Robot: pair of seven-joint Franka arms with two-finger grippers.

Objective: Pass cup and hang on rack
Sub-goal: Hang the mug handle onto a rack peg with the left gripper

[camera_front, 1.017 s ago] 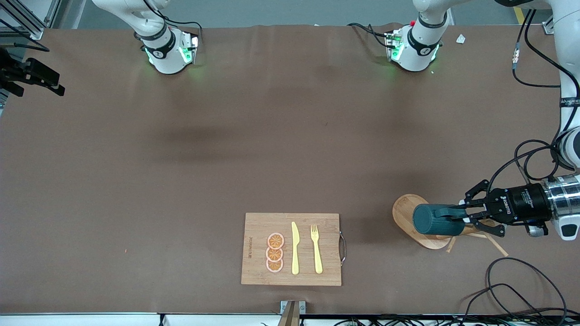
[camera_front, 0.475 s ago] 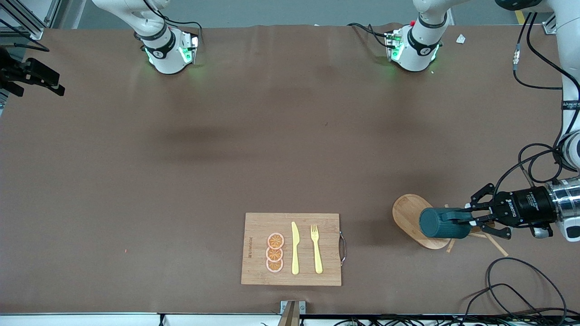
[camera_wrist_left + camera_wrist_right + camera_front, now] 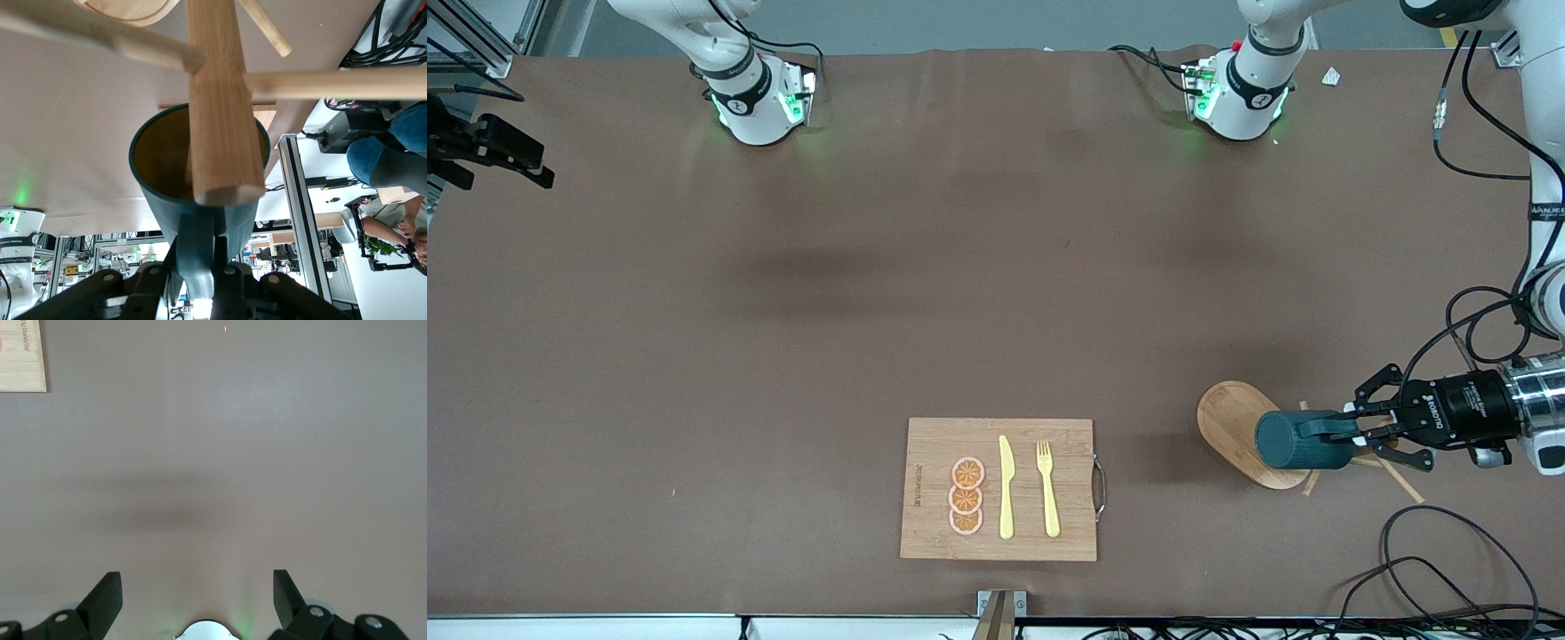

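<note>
The cup lies sideways over the rack, at the left arm's end of the surface, its handle clamped in your left pincer. In the left wrist view the post looks to cross the cup's mouth, so first ease the cup down on the peg that goes into its mouth, and release only once it seats. Your right pincer waits with its fingers apart over bare surface.
</note>
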